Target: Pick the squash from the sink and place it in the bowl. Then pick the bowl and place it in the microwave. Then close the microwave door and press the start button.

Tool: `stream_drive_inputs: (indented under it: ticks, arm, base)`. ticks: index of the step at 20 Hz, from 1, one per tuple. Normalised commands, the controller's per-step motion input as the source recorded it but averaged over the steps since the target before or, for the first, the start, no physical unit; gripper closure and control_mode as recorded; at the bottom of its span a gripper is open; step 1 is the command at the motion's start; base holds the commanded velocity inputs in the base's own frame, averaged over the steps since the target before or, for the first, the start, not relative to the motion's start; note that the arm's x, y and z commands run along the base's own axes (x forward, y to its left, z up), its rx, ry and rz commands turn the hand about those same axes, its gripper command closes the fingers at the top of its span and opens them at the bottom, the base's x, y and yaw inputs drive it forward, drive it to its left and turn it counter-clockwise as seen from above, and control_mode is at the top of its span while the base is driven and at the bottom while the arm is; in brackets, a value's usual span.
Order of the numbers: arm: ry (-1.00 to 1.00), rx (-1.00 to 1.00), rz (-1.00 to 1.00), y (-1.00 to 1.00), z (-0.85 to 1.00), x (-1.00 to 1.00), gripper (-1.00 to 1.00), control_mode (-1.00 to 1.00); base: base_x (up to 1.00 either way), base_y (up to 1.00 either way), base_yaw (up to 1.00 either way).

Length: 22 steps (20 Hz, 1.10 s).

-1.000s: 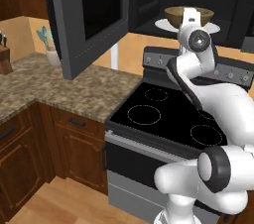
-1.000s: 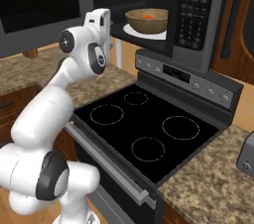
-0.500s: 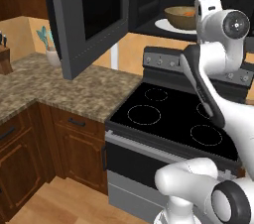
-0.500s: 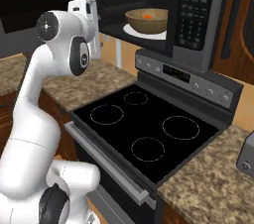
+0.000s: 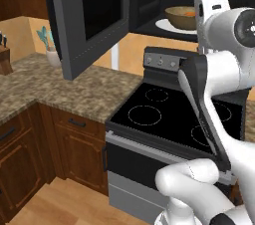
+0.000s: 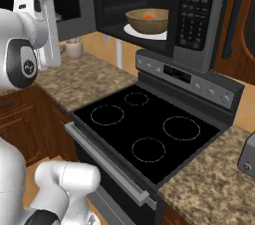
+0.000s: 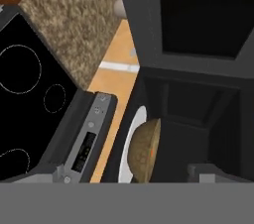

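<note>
The tan bowl [image 6: 147,20] sits on the white turntable plate [image 6: 149,33] inside the open microwave [image 6: 199,30], with the orange squash [image 6: 148,16] in it. From the left base view the bowl [image 5: 181,18] and the squash [image 5: 190,13] lie just left of my hand. The microwave door [image 5: 84,17] stands swung wide open to the left. My gripper [image 5: 212,10] is raised in front of the opening, apart from the bowl and holding nothing. In the rolled hand view the bowl [image 7: 144,151] and the door [image 7: 198,15] lie ahead. The sink is out of view.
A black-topped stove [image 6: 144,129] with a knob panel [image 6: 191,77] lies below the microwave. Speckled granite counter [image 5: 74,87] runs to its left, with a utensil cup [image 5: 51,55] at the wall. The button strip [image 6: 193,12] is on the microwave's right side.
My hand has risen and drawn back from the microwave opening toward the base. The bowl with the squash has stayed on the plate, and the door is still open.
</note>
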Motion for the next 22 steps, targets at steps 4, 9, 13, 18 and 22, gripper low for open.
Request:
stream_drive_inputs:
  ticks: [4,9,13,18,22]
  arm:
    - [-0.12,0.00,0.00,0.80,0.00,-1.00,-1.00,-1.00]
    - [-0.10,0.06,-0.10,0.63,-0.11,-1.00,-1.00,-1.00]
    - [-0.11,0.15,-0.17,0.86,-0.57,-0.67,-1.00,-1.00]
    - [-0.19,0.05,-0.13,0.85,-0.47,-0.12,-1.00,-1.00]
    - [-0.16,0.00,-0.13,0.80,-0.30,0.00,-1.00,-1.00]
  base:
    - [0.00,0.00,0.00]
    - [0.00,0.00,0.00]
    - [0.00,0.00,0.00]
    - [0.00,0.00,0.00]
    - [0.00,0.00,0.00]
